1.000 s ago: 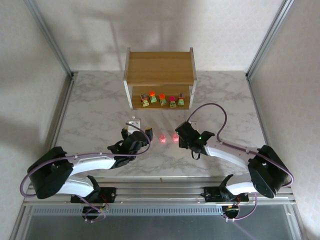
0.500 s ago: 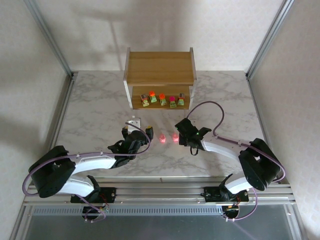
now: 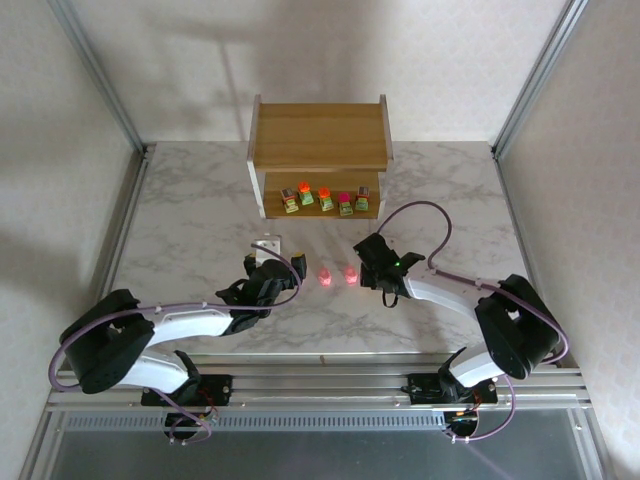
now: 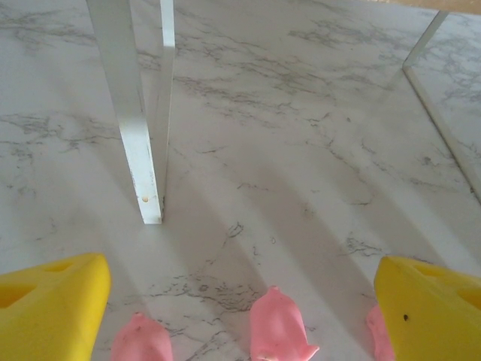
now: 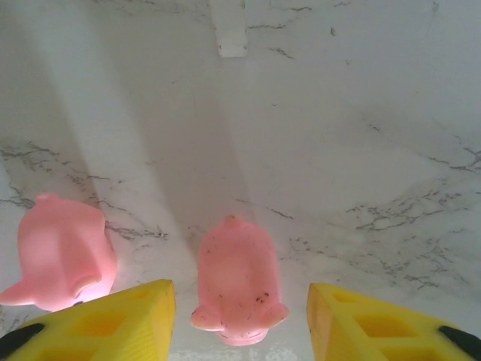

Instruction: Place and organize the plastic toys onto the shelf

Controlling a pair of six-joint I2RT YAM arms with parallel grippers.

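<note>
One pink figure (image 5: 237,267) lies on the worktop (image 5: 361,135), short of the shelf (image 3: 320,135), between the right gripper's (image 5: 239,295) parted jaws with gaps either side, long axis along the fingers (image 5: 113,316); a second pink figure (image 3: 323,276) sits beside it toward the left gripper (image 4: 240,301), which hangs wide apart, empty.

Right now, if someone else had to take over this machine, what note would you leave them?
Left gripper: open and holding nothing, raised above the table, with no pink figures between its fingers.
Right gripper: open, astride one pink figure, not yet gripping it.
Done: five blocky toys stand in a row on the lower tier of the shelf.
Left: the pink figures lie on the marble table in front of the shelf; its top tier is bare.
</note>
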